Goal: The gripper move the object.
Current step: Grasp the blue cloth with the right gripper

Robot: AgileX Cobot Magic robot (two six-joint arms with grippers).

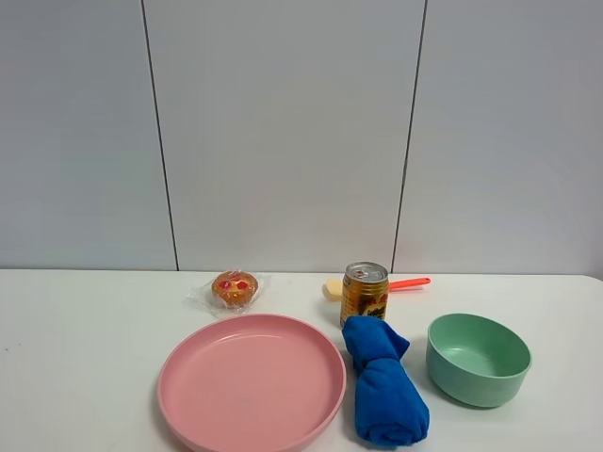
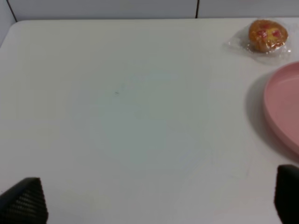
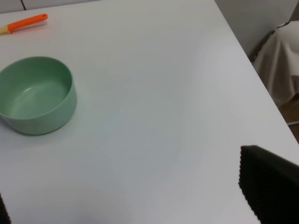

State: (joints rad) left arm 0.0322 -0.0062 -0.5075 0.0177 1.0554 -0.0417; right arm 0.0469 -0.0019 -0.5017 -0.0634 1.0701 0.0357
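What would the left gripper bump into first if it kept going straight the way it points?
Probably only the bare table. The open left gripper aims at plain tabletop; the wrapped muffin and pink plate lie off to one side. Depth is uncertain.

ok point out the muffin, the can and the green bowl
muffin [image 1: 235,288], exterior high view, on its top
can [image 1: 365,299], exterior high view, on its front label
green bowl [image 1: 476,388], exterior high view, on its front outer wall
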